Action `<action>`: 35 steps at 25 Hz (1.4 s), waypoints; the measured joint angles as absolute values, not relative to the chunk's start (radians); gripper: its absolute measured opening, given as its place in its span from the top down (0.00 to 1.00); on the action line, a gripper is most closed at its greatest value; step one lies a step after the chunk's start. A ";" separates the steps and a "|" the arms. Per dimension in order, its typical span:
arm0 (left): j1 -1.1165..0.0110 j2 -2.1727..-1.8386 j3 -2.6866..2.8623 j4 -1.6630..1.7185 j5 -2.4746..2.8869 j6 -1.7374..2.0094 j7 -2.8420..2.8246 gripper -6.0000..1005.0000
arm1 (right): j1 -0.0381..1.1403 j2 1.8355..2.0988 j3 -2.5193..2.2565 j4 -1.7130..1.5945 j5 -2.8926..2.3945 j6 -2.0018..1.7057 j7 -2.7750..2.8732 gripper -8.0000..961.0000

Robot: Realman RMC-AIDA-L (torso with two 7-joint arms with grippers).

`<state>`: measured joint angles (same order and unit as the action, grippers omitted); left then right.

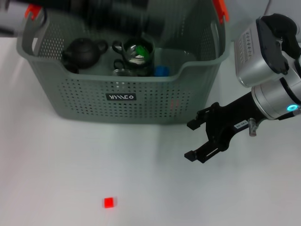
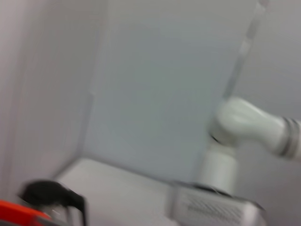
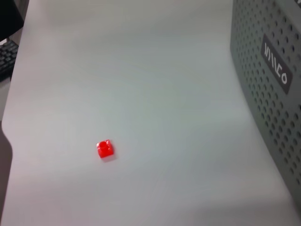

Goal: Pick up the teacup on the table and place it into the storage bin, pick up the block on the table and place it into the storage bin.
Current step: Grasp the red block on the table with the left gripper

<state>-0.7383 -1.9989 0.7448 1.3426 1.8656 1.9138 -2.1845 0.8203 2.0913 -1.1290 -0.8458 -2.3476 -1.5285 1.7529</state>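
The grey-green storage bin [image 1: 94, 96] stands at the back of the white table; its side with the black label also shows in the right wrist view [image 3: 268, 94]. A dark teacup with green inside [image 1: 138, 52] sits in the bin beside a black teapot [image 1: 83, 52]. A small red block [image 1: 108, 203] lies on the table near the front, also in the right wrist view [image 3: 104, 149]. My right gripper [image 1: 190, 140] is open and empty, in front of the bin's right end and above the table. My left arm [image 1: 113, 16] is a dark blur over the bin's back.
A second cup [image 1: 123, 71] and a blue object [image 1: 162, 71] also lie in the bin. Orange handle pieces [image 1: 220, 10] sit on its rim. A keyboard [image 3: 6, 56] lies past the table edge. The left wrist view shows the right arm's white elbow [image 2: 244, 125].
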 joint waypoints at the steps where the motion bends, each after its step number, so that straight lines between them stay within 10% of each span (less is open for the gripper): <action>1: -0.726 -2.006 0.750 1.359 1.863 1.945 -2.171 0.06 | 0.821 2.092 -1.129 -0.846 -2.347 -1.526 1.753 0.02; 18: -0.436 -2.163 1.075 1.668 2.248 1.980 -1.719 0.07 | 0.840 2.099 -1.136 -0.795 -2.306 -1.498 1.803 0.02; 35: -0.432 -2.175 1.481 1.677 2.592 1.848 -1.980 0.09 | 0.863 2.100 -1.133 -0.768 -2.278 -1.458 1.862 0.02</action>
